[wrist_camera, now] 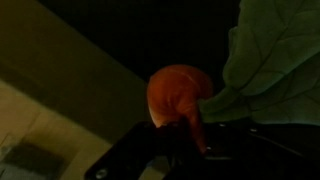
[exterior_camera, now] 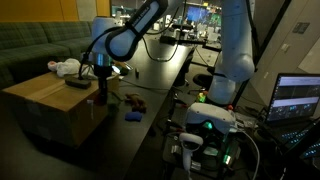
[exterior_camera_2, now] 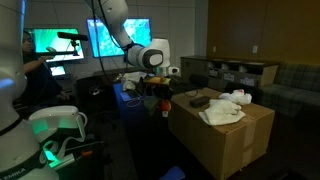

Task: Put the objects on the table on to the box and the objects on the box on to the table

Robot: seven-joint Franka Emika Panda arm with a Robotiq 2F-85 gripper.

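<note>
No text, label, brand or number can be read in any view. In an exterior view the laptop screen (exterior_camera: 297,97) shows rows too small to make out. The green monitor (exterior_camera_2: 52,40) and the blue monitor (exterior_camera_2: 137,33) beside it are blurred. The cardboard box (exterior_camera_2: 225,140) looks plain brown. The wrist view is too dark.

Box (exterior_camera: 50,105) stands left, beside the bench (exterior_camera: 165,65). On its top lie cloth pieces (exterior_camera: 65,68) at the far side, with the flat block (exterior_camera: 77,84) just in front of them. Soft toy (exterior_camera: 100,97) hangs just right of the box. Small item (exterior_camera: 133,100) and small piece (exterior_camera: 133,116) lie on the bench further right, the piece nearer. Sofa (exterior_camera: 25,45) sits behind the box.
</note>
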